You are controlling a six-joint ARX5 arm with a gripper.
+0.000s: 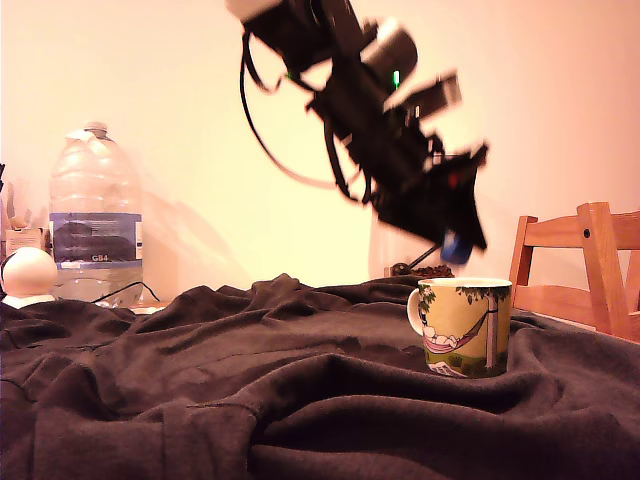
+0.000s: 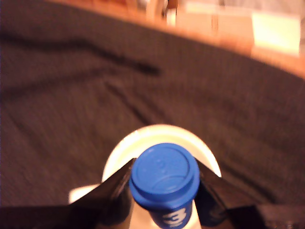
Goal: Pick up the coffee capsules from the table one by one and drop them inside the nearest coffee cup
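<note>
Step in hand: carry-and-drop. The gripper [image 1: 455, 243] is closed on a blue coffee capsule [image 2: 164, 179], held clear of the surface [image 1: 250, 400] and just above the coffee cup [image 1: 462, 326], which stands toward the surface's edge at the exterior view's right.

In the wrist view the capsule is seen directly over the white mouth of the cup, flat blue end facing the camera, one dark finger [image 2: 112, 200] on each side.

No other capsule is seen on the cloth.

Next move, as judged: a slight lowering perhaps, then the fingers parted so the capsule falls inside. Alignment looks adequate; motion blur makes exact centring uncertain.
</note>
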